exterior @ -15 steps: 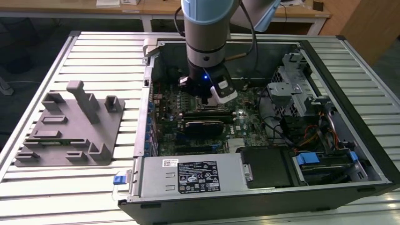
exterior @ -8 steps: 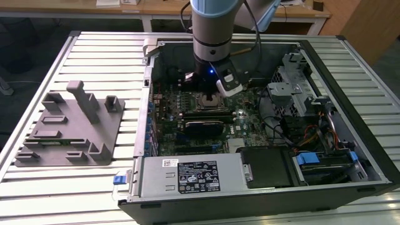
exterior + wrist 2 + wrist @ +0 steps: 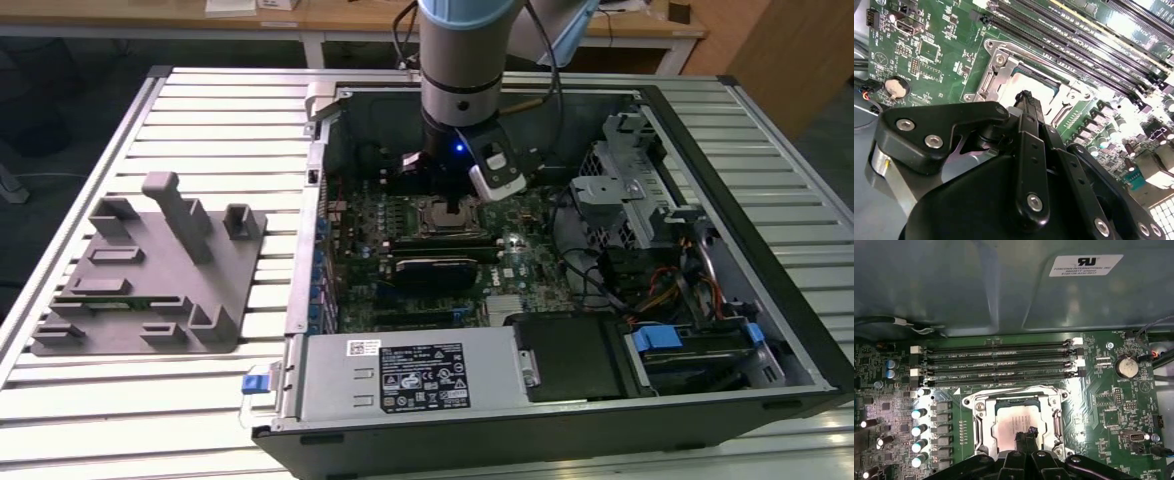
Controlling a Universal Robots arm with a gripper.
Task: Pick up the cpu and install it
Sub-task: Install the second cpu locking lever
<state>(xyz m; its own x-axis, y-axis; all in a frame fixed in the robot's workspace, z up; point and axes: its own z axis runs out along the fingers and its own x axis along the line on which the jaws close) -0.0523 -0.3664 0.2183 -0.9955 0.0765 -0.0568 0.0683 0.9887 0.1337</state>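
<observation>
Claw (image 3: pixel 1025 436) is seen low over the socket (image 3: pixel 1019 425) on the motherboard (image 3: pixel 1104 405), inside the open PC case (image 3: pixel 787 330) on the slatted surface (image 3: pixel 200 110). The cpu (image 3: pixel 1004 427) is seated flat within the socket frame, silver top up, directly beneath the fingertips, slightly off to one side of them. Fingertips are drawn together to a narrow point over the chip in both wrist views; nothing is gripped between them, so the claw is read as closed and empty. Contact with the cpu top cannot be confirmed. The chip is square, so no long axis is given; its edges run parallel with the RAM slots (image 3: pixel 999 365). The grey fixture plate (image 3: pixel 147 270) sits well apart, outside the case on the exterior view's left.
</observation>
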